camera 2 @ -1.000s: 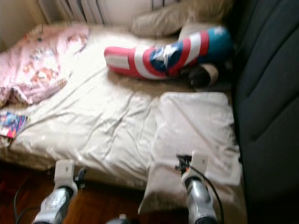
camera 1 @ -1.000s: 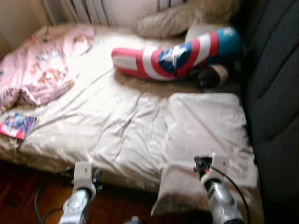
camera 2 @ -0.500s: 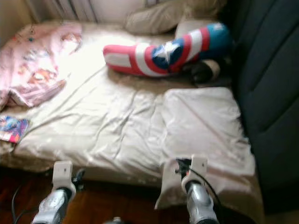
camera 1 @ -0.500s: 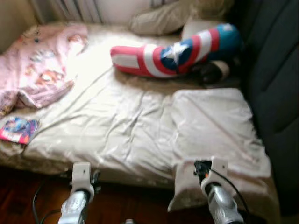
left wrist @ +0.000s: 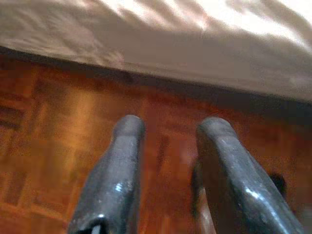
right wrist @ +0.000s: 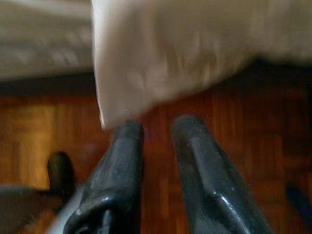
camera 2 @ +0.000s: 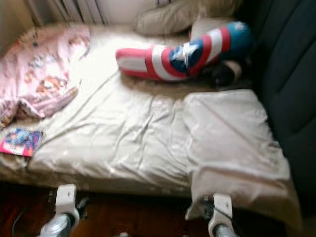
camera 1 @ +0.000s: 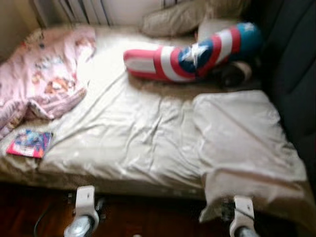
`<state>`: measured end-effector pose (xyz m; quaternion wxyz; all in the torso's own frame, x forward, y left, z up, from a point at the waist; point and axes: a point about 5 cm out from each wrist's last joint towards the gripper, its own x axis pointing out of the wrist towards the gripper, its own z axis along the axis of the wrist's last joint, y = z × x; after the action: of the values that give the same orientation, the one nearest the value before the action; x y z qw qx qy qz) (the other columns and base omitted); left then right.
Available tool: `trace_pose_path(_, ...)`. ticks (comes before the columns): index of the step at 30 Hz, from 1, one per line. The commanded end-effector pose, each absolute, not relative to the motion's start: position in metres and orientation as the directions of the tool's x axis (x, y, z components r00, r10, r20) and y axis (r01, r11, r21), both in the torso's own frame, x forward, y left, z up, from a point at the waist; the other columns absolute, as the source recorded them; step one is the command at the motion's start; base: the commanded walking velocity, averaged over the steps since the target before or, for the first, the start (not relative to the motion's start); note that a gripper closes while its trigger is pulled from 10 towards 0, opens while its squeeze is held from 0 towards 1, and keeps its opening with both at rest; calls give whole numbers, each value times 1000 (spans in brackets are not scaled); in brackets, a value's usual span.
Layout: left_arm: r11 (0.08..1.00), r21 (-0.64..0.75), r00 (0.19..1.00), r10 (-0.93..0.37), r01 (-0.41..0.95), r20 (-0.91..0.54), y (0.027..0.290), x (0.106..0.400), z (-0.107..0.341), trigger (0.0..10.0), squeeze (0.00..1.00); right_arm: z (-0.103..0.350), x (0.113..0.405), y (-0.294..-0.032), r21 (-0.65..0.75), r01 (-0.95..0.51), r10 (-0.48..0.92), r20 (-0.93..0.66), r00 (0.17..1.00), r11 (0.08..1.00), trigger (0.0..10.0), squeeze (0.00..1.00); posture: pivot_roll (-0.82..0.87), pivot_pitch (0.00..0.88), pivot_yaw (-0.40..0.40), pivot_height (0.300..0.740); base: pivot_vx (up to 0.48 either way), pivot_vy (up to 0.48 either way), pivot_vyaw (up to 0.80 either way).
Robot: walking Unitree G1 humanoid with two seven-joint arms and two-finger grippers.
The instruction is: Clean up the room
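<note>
While both arms (camera 1: 85,210) dropped lower, bed (camera 1: 128,143) shifted right in view.

A low bed (camera 1: 123,143) with a rumpled cream sheet spans most of the frame. At the lower edge of the frame lies a dark wooden parquet floor (left wrist: 58,146). Along the right side stands a dark upholstered surface (camera 1: 291,64), blurred. At the top, grey curtains, hanging in folds, meet the far side of the bed. Everything is soft with motion blur, so finer detail cannot be made out.
</note>
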<state>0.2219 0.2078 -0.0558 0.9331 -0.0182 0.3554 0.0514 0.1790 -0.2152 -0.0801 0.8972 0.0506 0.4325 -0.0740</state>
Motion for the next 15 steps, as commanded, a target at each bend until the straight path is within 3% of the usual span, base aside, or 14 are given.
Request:
trace_pose_path(1, 993, 26, 705, 98, -112, -702, 213, 212, -62, 10000, 0, -83, 177, -208, 27, 158, -75, -795, 602, 987, 10000, 0, 59, 127, 2, 740, 0, 368, 0)
trace_pose_path(15, 996, 45, 639, 86, -80, -764, 208, 196, -73, 10000, 0, -90, 170, -187, 67, 113, -10, -820, 572, 991, 10000, 0, 34, 101, 11, 740, 0, 416, 0)
